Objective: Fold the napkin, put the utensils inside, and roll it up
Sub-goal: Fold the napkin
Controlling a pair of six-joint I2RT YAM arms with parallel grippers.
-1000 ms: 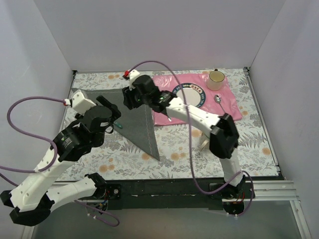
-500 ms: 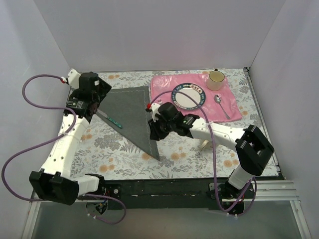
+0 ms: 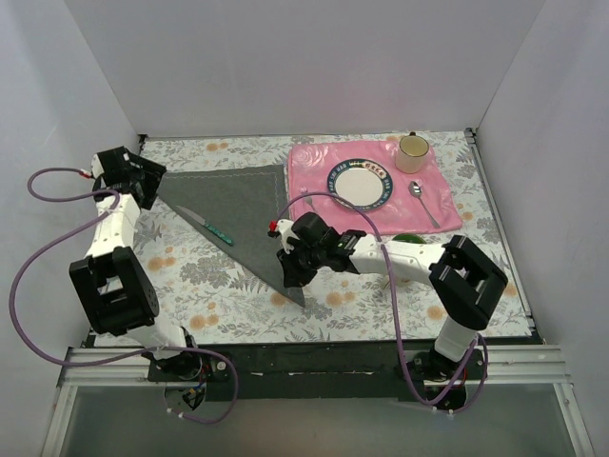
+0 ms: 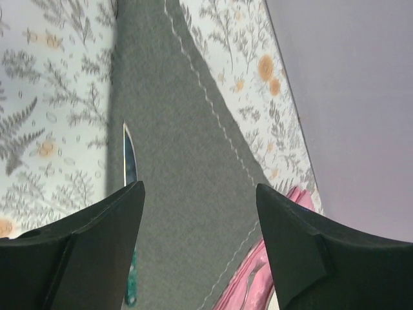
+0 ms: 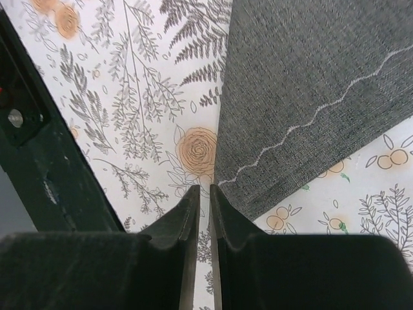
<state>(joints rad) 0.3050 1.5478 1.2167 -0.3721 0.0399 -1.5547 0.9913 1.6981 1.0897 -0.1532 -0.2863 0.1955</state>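
Jaws of the left gripper stand wide apart and hold nothing; between its fingers the wrist view shows grey cloth, the knife, an edge of the pink placemat and the flowered tablecloth below; this gripper hovers at the 10 o'clock corner of the tablecloth, over the napkin's tip there. Jaws of the right gripper are almost together, with a thin slit between them; only tablecloth shows in that slit, and the fingertips sit just beside the napkin's hem; whether they nip the cloth I cannot tell.

The napkin lies flat at about 10 o'clock on the tablecloth, folded into a triangle; one straight edge runs along its 12 o'clock side, another down its 3 o'clock side, and its sharp point aims toward 5 o'clock, where the right gripper is; a pale wavy stitch line follows the hem. A knife lies along the napkin's diagonal 8 o'clock edge, blade toward 10 o'clock, teal handle toward 4 o'clock.

A glossy pink placemat lies at 1 o'clock on the tablecloth, just beside the napkin's 3 o'clock edge; on it stands a plate, with a cup at the plate's 1 o'clock and a spoon at its 3 o'clock.
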